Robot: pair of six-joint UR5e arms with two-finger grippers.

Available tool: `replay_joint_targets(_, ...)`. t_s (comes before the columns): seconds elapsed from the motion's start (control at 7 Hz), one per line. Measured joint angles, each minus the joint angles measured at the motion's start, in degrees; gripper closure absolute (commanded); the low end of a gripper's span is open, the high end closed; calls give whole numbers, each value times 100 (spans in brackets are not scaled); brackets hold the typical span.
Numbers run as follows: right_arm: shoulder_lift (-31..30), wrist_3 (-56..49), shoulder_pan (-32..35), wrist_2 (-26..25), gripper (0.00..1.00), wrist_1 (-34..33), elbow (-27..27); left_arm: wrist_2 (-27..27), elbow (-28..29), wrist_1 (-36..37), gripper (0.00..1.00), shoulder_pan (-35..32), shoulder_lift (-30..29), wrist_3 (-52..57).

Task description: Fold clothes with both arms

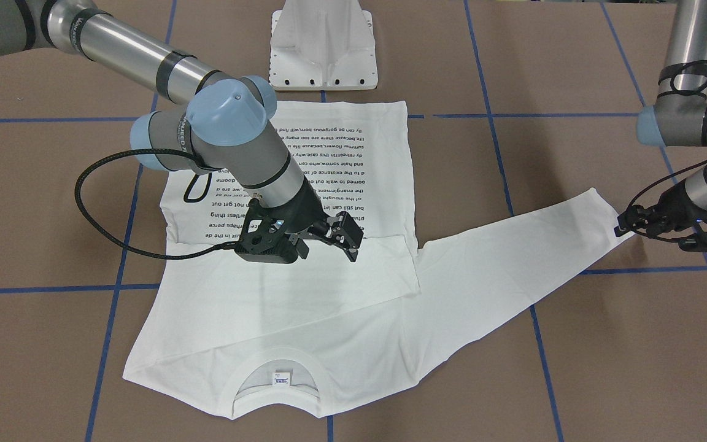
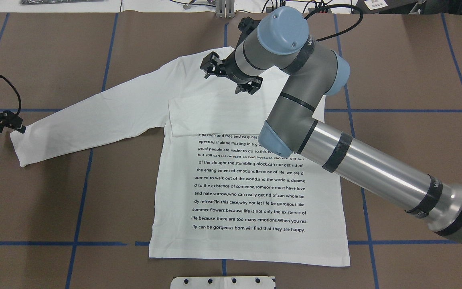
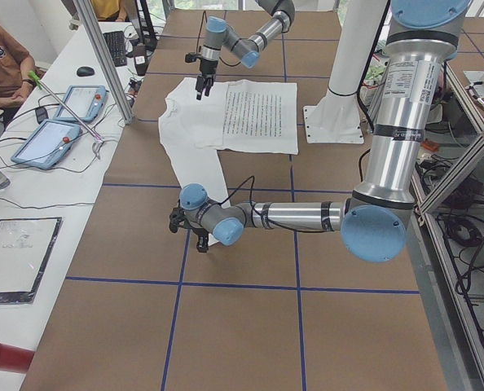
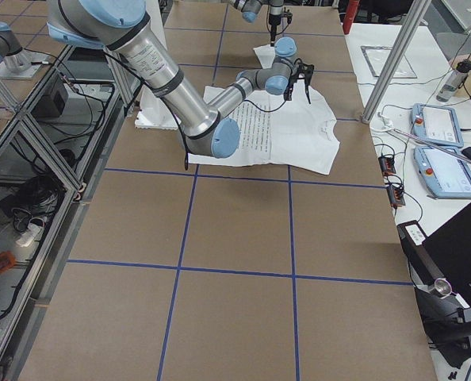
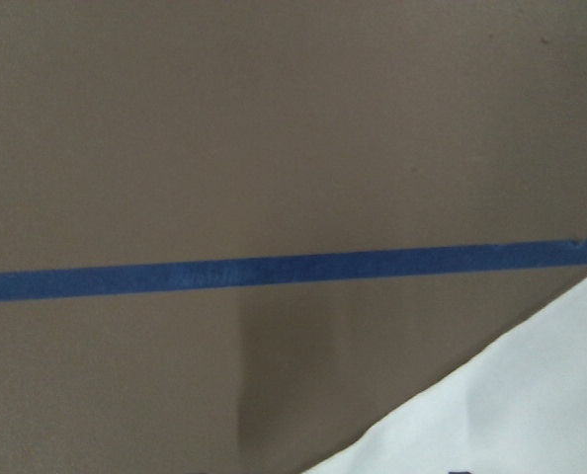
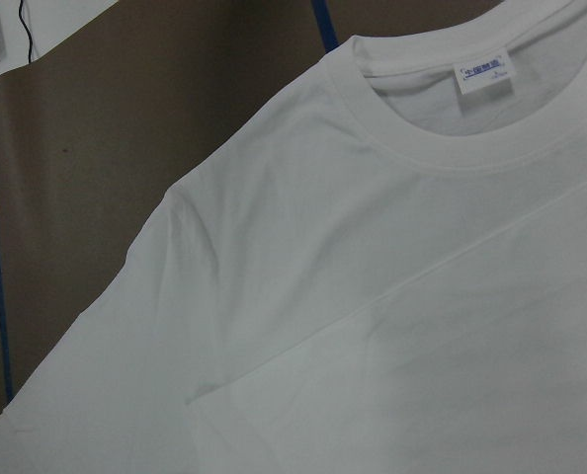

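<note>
The white long-sleeved shirt (image 1: 304, 307) (image 2: 251, 180) lies flat on the brown table, printed text up, with its neck label (image 1: 280, 379) (image 6: 483, 71) at the far collar. One sleeve is folded across the chest (image 2: 211, 116). The other sleeve (image 1: 513, 258) (image 2: 90, 110) stretches straight out sideways. My right gripper (image 1: 327, 253) (image 2: 221, 83) hovers open over the chest near the folded sleeve, holding nothing. My left gripper (image 1: 654, 236) (image 2: 2, 122) (image 3: 189, 240) sits at the outstretched sleeve's cuff (image 1: 611, 215) with its fingers spread. The left wrist view shows only a cloth corner (image 5: 511, 405) and table.
The white pedestal base (image 1: 323, 49) (image 2: 223, 282) stands just behind the shirt's hem. Blue tape lines (image 1: 114, 288) grid the table. A side bench with tablets (image 3: 63, 122) and a seated person (image 3: 2, 57) runs along the table's far edge.
</note>
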Motion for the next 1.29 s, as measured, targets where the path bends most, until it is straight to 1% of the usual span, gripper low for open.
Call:
replay_joint_targets(0.14, -17, -2, 3, 1, 1, -9, 49, -2, 33, -2, 67, 2, 3, -8)
replay_joint_targets(0.29, -24, 3, 4, -3, 1, -10, 71, -1, 43, -5, 82, 3, 18, -28)
replay_joint_targets(0.43, -24, 24, 4, -4, 1, -8, 77, 1, 34, -9, 100, 0, 44, -92)
replay_joint_targets(0.86, -48, 65, 8, -4, 1, 1, 83, 6, -54, -95, 100, -1, 69, -316)
replay_joint_targets(1.0, -112, 64, 23, 20, 1, 12, 134, -23, -245, -79, 100, -2, 75, -360)
replay_joint_targets(1.14, -398, 44, 82, 64, 1, 25, 391, -137, -548, -43, 100, -3, 73, -432)
replay_joint_targets(1.29, -887, -10, 191, 92, 1, 38, 823, -288, -864, -25, 100, -4, 46, -581)
